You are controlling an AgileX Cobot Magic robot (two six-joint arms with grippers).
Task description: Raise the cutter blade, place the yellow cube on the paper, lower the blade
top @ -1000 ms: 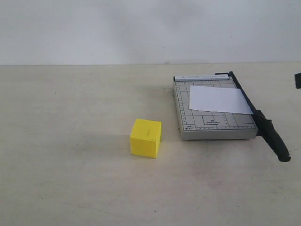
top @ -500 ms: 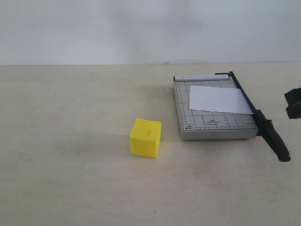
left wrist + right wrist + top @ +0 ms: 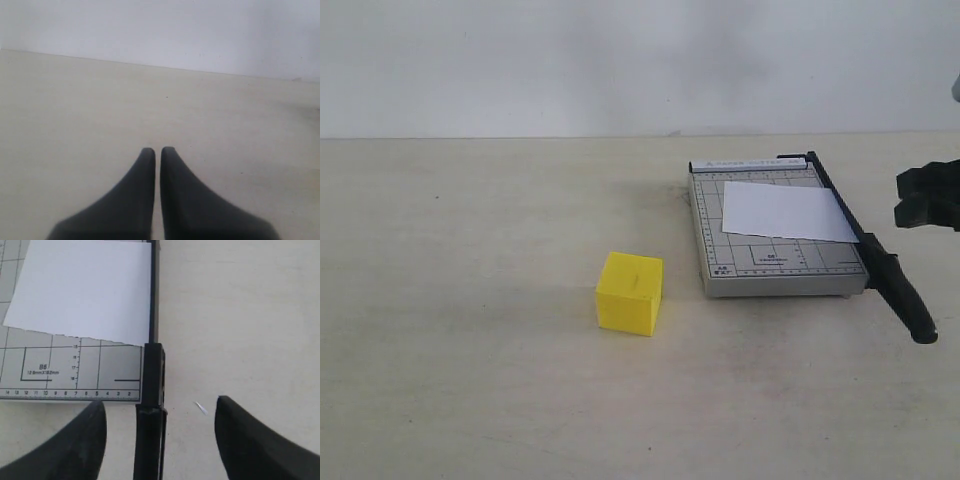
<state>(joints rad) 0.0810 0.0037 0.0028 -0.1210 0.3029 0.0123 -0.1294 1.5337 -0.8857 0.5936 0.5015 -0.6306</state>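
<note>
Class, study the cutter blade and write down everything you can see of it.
The cutter blade is a long, thin black lever, plastic-looking, along the right edge of the grey gridded board. It lies lowered against that edge, its thick rounded handle jutting past the board's near end. The paper runs up to its side. The open right gripper hovers with a finger on each side of the handle, not touching it.

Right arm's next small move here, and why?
Probably lower the right gripper onto the cutter blade handle and close: its jaws stand open either side of the handle, the blade lies flat, and the yellow cube is not yet on the paper.
</note>
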